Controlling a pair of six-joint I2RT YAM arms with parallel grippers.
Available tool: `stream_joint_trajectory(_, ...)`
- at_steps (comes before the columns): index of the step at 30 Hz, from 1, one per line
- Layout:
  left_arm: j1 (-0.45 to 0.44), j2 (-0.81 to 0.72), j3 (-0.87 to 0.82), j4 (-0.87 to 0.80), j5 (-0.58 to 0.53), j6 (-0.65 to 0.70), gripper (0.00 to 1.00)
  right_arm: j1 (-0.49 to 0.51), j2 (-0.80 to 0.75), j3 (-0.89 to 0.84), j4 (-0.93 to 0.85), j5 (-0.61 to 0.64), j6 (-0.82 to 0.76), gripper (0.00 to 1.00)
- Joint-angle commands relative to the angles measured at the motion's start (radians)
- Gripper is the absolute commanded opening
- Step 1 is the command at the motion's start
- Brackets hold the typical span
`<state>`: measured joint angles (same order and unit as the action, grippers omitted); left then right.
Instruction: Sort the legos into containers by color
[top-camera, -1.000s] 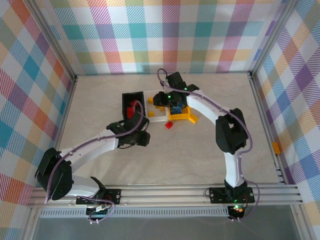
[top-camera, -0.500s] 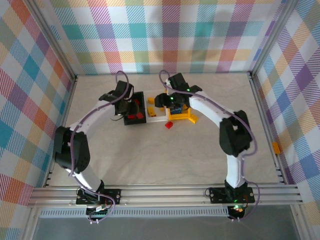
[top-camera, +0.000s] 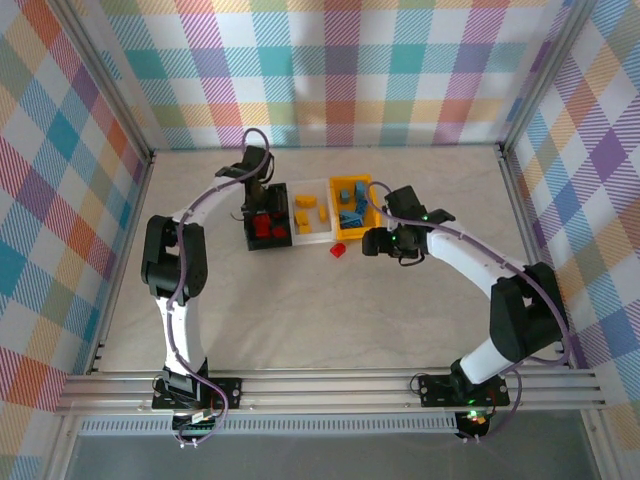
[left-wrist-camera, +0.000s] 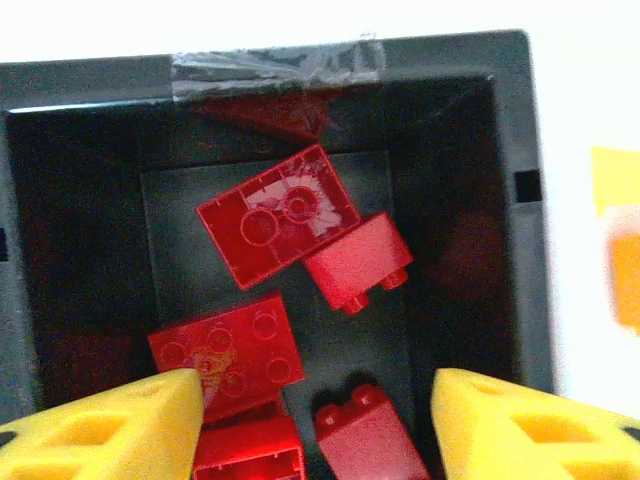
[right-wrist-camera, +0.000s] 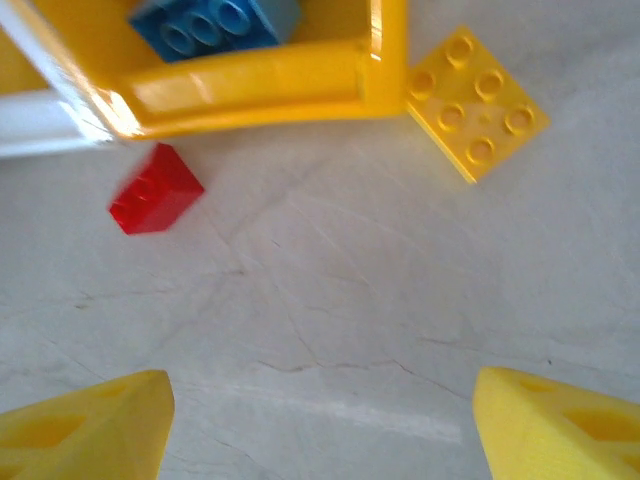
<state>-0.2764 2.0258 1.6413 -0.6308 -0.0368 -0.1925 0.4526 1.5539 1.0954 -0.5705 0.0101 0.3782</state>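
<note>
Right pincer: we see its fingers wide apart with nothing between them, hanging over bare worktop.
Red lego: loose on the worktop, ahead and to the left of that pincer, just outside the orange bin, lying skew to the line of the fingers.
Yellow flat lego: ahead and to the right, at the bin's corner.
Left pincer: parted and empty, above the black bin and its red legos.
Nearer arm: we judge the right, as the white bin stands between the red lego and the black bin.
</note>
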Motion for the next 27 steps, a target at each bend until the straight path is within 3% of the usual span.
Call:
stream_joint_trajectory(1, 0.020, -0.053, 0.007, -0.044, 0.008, -0.003, 0.67, -0.017, 0.054, 0.021, 0.013, 0.013, -0.033, 0.79)
stream_joint_trajectory(8, -0.028, -0.280, -0.158, -0.013, 0.031, -0.023, 0.72, -0.042, 0.188, 0.059, 0.080, 0.074, -0.055, 0.80)
stream_joint_trajectory(13, -0.082, -0.420, -0.300, 0.026, 0.058, -0.051, 0.74, -0.069, 0.219, 0.068, 0.136, 0.121, -0.154, 0.80)
stream_joint_trajectory(21, -0.087, -0.476, -0.382, 0.054, 0.130, -0.059, 0.76, -0.099, 0.290, 0.140, 0.146, 0.063, -0.372, 0.83)
stream_joint_trajectory(27, -0.086, -0.477, -0.379, 0.048, 0.158, -0.056, 0.76, -0.115, 0.405, 0.254, 0.040, -0.030, -0.513, 0.83)
